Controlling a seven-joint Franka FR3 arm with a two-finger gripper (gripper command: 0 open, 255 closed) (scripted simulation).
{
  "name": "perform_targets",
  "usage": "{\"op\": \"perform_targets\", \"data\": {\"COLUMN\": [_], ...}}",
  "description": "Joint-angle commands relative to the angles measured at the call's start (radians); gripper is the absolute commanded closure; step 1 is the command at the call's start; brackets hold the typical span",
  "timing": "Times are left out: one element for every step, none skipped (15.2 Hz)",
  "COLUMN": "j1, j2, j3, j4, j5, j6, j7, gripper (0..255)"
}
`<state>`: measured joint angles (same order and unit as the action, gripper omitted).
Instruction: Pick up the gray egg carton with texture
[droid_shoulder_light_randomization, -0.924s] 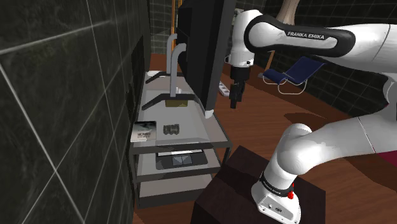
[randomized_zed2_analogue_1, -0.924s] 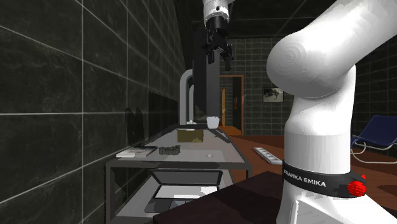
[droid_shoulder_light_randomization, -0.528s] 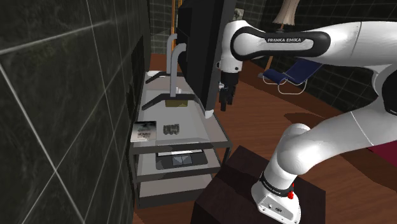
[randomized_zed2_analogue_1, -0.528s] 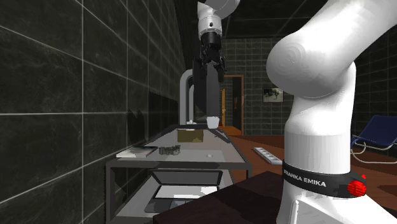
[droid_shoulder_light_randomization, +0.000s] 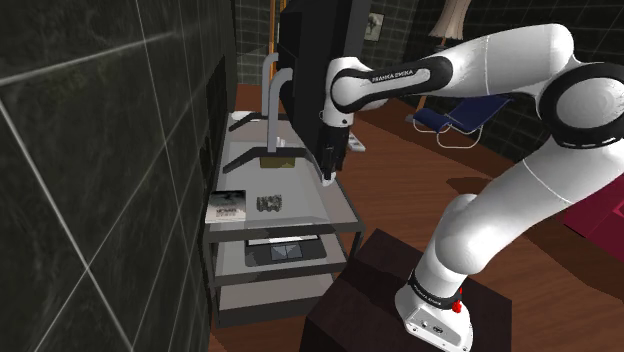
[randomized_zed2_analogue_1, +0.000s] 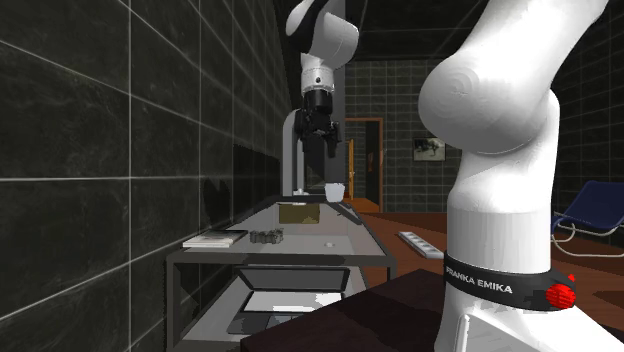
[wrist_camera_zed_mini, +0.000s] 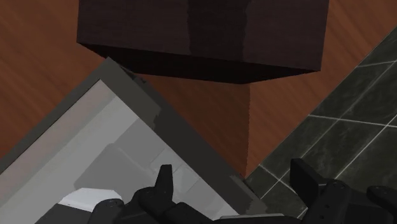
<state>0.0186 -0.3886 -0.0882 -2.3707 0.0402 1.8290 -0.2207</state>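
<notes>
**Shoulder view:** The white arm (droid_shoulder_light_randomization: 440, 70) reaches from its dark stand (droid_shoulder_light_randomization: 380, 275) toward the picture's left. Its black gripper (droid_shoulder_light_randomization: 328, 172) points down over the right-hand edge of a grey table (droid_shoulder_light_randomization: 300, 195), which is set against a dark tiled wall (droid_shoulder_light_randomization: 100, 150). The small grey egg carton (droid_shoulder_light_randomization: 268, 203) lies on the tabletop near the front. It is just beside a book (droid_shoulder_light_randomization: 226, 206) on its left and well apart from the gripper, which hangs above and to its right. Farther back on the table are an olive box (droid_shoulder_light_randomization: 275, 159), a grey arch (droid_shoulder_light_randomization: 268, 85) and a tall black panel (droid_shoulder_light_randomization: 315, 60). A lower shelf (droid_shoulder_light_randomization: 258, 264) shows beneath the tabletop, and a blue chair (droid_shoulder_light_randomization: 455, 115) stands on the wooden floor (droid_shoulder_light_randomization: 420, 175) beyond. Here the jaws cannot be made out.

**Second exterior view:** The gripper hangs high above the far part of the table, in front of the black panel. The egg carton sits low on the tabletop near the front, just to the right of the book and well below the gripper. The olive box lies behind it, and a white cup (randomized_zed2_analogue_1: 333, 190) stands farther back again. The arm's thick white base rises in the right foreground.

**Wrist view:** The two black fingers (wrist_camera_zed_mini: 164, 181) stand apart, so the jaws are open. Beyond them lie a corner of the grey table, a strip of wooden floor, the dark stand and a patch of dark tiles.
</notes>
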Motion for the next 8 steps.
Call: {"op": "perform_targets", "data": {"j1": [0.002, 0.003, 0.004, 0.004, 0.005, 0.005, 0.004, 0.003], "j2": [0.078, 0.116, 0.155, 0.193, 0.232, 0.271, 0.31, 0.349], "j3": [-0.007, -0.011, -0.016, -0.02, -0.023, -0.026, -0.029, -0.031], "j4": [0.024, 0.039, 0.056, 0.073, 0.092, 0.113, 0.134, 0.157], "j5": [0.01, 0.016, 0.021, 0.028, 0.035, 0.043, 0.051, 0.059], "j6": [0.057, 0.081, 0.103, 0.124, 0.144, 0.163, 0.181, 0.197], "j7": [-0.013, -0.021, -0.029, -0.037, -0.045, -0.054, -0.063, -0.072], "gripper": [0, 0, 0, 0, 0, 0, 0, 0]}}
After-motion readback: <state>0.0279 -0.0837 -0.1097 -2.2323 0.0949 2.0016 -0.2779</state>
